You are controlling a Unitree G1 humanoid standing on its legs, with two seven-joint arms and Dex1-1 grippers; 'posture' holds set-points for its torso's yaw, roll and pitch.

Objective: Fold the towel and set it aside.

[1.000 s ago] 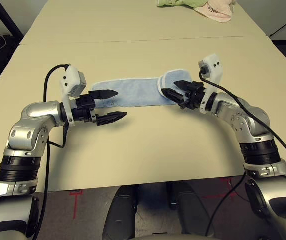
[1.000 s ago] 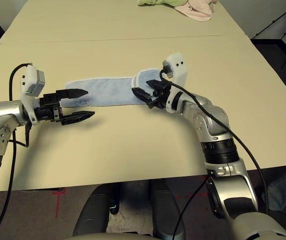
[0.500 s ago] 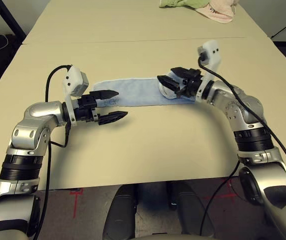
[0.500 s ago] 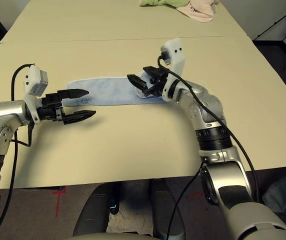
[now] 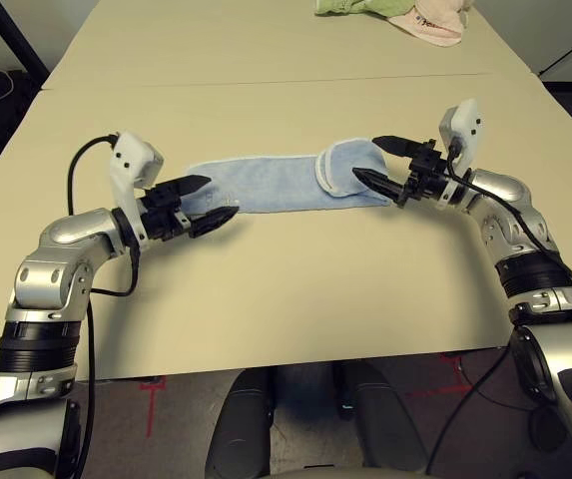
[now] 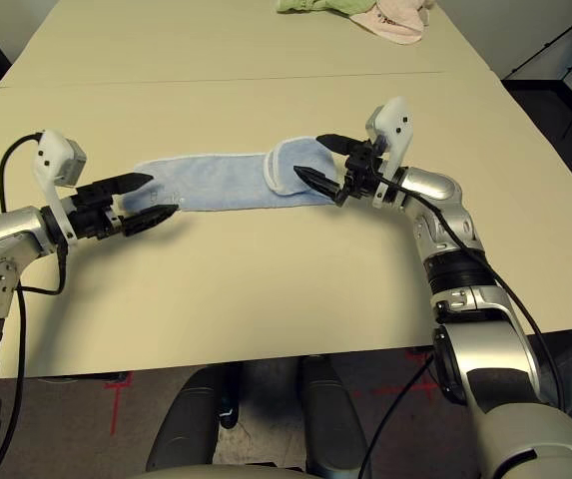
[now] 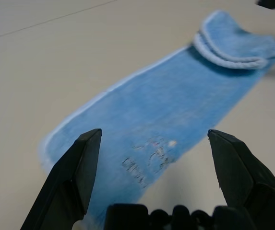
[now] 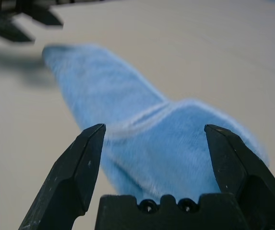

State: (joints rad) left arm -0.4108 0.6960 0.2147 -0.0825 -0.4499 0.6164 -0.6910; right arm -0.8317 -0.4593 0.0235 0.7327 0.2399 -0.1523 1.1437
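The towel (image 5: 266, 185) lies flat on the table as a long light blue strip, its right end folded back over itself (image 5: 350, 168). A small dark mark (image 7: 147, 160) sits near its left end. My left gripper (image 5: 209, 200) is open, its fingertips straddling the strip's left end just above it. At the folded right end my right gripper (image 5: 370, 160) is open too, with the fold between and in front of its fingers (image 8: 75, 177). Nothing is held. The right wrist view also catches the left gripper (image 8: 17, 19) beyond the towel's far end.
A green cloth (image 5: 350, 6) and a pink cloth (image 5: 430, 22) lie bunched at the table's far edge. A seam (image 5: 266, 82) crosses the beige table (image 5: 295, 289) behind the towel. The near edge runs beneath my arms.
My right gripper has drawn back to the right and turned. My left gripper has rolled and edged toward the strip's left end. The towel has stayed where it was.
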